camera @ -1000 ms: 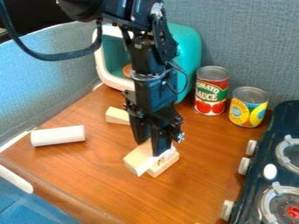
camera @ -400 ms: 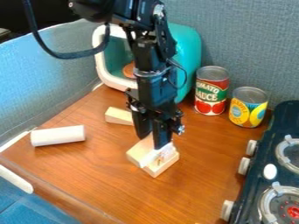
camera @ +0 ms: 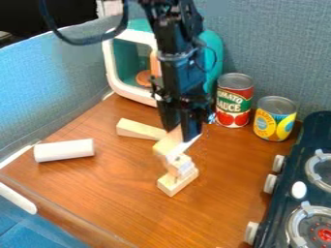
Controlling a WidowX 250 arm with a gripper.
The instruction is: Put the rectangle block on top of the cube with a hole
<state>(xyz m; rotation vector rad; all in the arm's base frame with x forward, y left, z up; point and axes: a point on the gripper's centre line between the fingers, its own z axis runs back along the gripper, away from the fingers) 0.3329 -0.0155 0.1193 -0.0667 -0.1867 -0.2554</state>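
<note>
Pale wood, apparently the rectangle block (camera: 169, 141), is pinched at a tilt by the end effector (camera: 180, 133), its fingers parted only by the block's width, above the low wooden base (camera: 173, 184). Being held high probably keeps it clear of the likely cube with a hole (camera: 182, 166) on that base, whose hole I cannot make out.

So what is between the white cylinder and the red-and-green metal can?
In the camera view, a long pale wooden block lies between the white cylinder and the can; the black gripper hangs between that block and the can.
</note>
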